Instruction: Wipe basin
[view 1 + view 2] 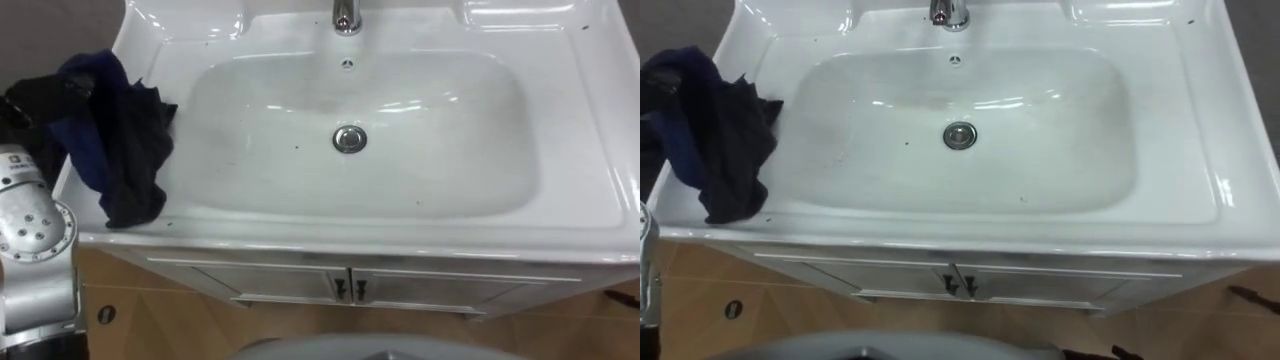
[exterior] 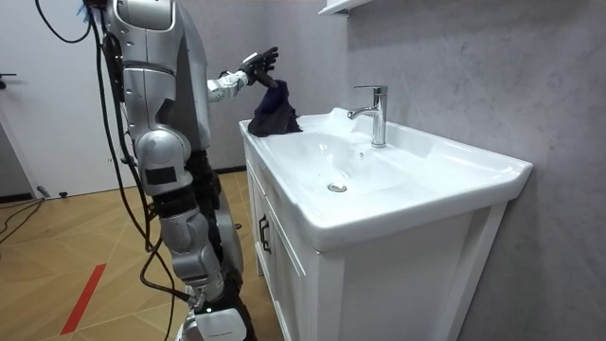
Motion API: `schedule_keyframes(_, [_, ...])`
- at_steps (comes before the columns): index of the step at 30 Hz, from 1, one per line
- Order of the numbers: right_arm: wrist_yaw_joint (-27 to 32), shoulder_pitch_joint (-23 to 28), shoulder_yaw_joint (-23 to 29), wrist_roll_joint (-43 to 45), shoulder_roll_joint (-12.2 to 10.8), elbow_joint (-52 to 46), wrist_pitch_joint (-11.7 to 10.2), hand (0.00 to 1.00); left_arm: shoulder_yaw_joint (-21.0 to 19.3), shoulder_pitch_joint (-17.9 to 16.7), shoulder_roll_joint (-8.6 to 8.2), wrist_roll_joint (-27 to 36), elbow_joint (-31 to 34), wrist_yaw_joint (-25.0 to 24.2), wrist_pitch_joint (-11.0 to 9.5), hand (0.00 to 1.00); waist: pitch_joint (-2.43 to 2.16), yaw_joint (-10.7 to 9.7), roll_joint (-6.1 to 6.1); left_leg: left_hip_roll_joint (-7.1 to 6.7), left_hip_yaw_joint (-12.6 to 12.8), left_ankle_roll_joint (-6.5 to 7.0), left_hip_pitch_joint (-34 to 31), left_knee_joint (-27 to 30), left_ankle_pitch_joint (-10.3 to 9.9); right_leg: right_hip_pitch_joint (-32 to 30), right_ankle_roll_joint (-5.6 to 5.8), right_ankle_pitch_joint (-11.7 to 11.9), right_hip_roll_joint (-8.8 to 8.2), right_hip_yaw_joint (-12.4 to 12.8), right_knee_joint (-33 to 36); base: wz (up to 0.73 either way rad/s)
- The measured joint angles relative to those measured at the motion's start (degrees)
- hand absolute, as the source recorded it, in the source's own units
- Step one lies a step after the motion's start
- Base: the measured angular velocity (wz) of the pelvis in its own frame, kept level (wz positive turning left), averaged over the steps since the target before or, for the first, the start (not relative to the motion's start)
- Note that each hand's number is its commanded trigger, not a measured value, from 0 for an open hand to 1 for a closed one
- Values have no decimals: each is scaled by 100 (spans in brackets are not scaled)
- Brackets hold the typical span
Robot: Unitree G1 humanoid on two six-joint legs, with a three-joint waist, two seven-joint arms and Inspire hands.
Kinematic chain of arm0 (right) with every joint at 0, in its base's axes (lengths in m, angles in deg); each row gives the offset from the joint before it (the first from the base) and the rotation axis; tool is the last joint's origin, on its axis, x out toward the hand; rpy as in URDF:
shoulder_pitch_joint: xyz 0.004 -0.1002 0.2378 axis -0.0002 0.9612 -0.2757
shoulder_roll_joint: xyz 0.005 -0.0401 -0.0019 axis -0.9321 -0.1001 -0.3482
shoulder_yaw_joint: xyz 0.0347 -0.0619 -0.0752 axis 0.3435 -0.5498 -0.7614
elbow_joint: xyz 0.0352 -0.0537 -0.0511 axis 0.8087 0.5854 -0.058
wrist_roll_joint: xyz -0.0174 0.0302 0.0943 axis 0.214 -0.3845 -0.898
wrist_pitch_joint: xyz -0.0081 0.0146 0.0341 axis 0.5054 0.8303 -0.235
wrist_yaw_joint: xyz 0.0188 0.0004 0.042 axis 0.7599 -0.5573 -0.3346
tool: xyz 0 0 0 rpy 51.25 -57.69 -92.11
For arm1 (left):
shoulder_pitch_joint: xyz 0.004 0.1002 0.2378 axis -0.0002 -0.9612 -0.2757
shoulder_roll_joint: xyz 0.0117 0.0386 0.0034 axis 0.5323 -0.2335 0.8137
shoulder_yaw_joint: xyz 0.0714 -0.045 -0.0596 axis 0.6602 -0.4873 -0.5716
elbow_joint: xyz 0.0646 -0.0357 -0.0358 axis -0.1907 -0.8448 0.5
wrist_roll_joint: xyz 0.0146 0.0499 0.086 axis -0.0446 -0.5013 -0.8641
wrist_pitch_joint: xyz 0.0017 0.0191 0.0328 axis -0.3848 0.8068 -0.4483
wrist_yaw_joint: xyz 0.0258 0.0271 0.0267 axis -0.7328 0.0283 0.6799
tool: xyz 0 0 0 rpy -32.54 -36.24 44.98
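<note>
One step in hand, prob. the pick-up of the wiper: hovering the left robot hand (image 2: 256, 66) at upper centre of the room view, right at the peaked top of a dark blue-black cloth (image 1: 120, 140). Not gripping that cloth, and not managing to tell whether touching it, w/ the contact pt hidden. Finding the cloth bunched on the rim of the white basin (image 1: 570, 210), at the left edge of the left eye frame, one fold spilling slightly toward the bowl; sitting well apart from the drain (image 1: 349, 138) at frame centre and the tap (image 1: 346, 15) at top centre. Spotting small dark specks in the bowl, so judging the wiping as not yet begun. Running the cloth's long axis approx. top-to-bottom of the frame, along the basin's left rim; pointing its narrower lower end at the bottom left, toward the front edge, and its bluer end at the upper left. Next, prob. needing: securing a firm hold, dragging the cloth rightward into the bowl, pressing flat, sweeping round the drain w/o slipping off the front rim.
</note>
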Motion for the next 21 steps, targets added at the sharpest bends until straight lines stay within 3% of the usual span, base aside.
schedule_keyframes(4, [19,0,51,188,7,-12,45,0,5,-2,0,-7,-357,-193,31,0,6,7,7,0,0,0,0,-3,0,-18,2,-3,0,-4,-14,0])
schedule_keyframes(5, [24,10,50,188,16,-19,49,0,10,-4,1,-14,-644,-271,55,0,-10,3,33,-1,0,0,1,-3,0,-18,2,-3,0,-2,-5,0])
schedule_keyframes(8, [25,59,53,188,20,-99,106,0,112,-47,0,-61,-1010,-455,396,0,-29,-10,84,2,-3,0,-27,-3,0,-43,0,-2,6,-6,1,2])
schedule_keyframes(12, [26,57,63,221,27,-118,169,0,189,-50,0,-304,-1320,-821,615,0,-31,-3,100,4,3,0,-16,-46,0,-50,-1,2,7,-7,26,0])
schedule_keyframes(16, [44,9,47,176,92,-123,169,0,432,-45,18,-414,-2028,-1181,691,0,-19,-8,168,2,104,1,24,-72,0,-72,3,0,-16,46,75,-8])
schedule_keyframes(21, [108,-45,41,165,121,-125,166,0,462,27,21,-416,-2212,-1464,684,0,-21,4,212,14,158,1,47,-52,0,-82,4,-2,-12,127,84,-6])
